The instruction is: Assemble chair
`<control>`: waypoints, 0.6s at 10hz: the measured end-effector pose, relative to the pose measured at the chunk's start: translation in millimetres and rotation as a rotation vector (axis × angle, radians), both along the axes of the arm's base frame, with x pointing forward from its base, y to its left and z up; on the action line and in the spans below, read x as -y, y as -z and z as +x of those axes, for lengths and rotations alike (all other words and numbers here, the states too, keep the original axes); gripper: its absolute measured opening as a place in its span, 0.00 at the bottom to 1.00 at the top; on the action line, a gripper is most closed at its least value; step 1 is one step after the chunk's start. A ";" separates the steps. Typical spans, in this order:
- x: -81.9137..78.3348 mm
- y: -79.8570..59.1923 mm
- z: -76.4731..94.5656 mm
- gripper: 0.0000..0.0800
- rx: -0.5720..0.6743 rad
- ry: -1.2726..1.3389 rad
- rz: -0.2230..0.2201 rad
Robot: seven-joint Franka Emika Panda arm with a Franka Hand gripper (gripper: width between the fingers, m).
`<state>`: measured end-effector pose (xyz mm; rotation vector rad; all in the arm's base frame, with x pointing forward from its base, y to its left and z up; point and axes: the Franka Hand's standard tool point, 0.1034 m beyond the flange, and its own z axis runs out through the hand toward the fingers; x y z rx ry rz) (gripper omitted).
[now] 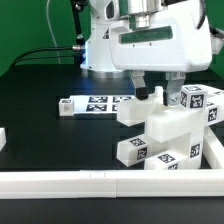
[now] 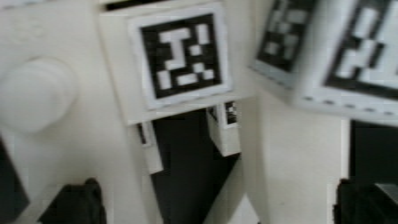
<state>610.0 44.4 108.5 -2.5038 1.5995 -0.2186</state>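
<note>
Small toy chair of chunky white plastic slabs and blocks with black-and-white square tags (image 1: 165, 135): partly stacked, sits on the black table (image 1: 40, 120) at the exterior view's right, tucked into the corner of the long plain white rail (image 1: 60, 182); probably the rail braces it against pushing. The two-finger gripper (image 1: 160, 92) hangs just over the topmost parts, jaws spread wide and clamping nothing, likely lining up a grasp. The thin flat white marker board (image 1: 95, 103) lies behind the chair, apart from it.

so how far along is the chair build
Done: several white chair parts are stacked together in a cluster by the front rail. In hand: nothing, the gripper hangs open right above that cluster. Left: it doesn't look like a finished chair yet; which parts are still missing I can't tell.
</note>
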 end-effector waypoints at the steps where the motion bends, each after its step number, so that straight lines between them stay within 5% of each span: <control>1: -2.3 -0.6 3.4 0.81 -0.004 -0.007 0.002; 3: -2.3 -6.8 9.4 0.81 -0.010 -0.030 0.005; 6: -10.1 -28.2 24.0 0.81 -0.054 -0.339 -0.047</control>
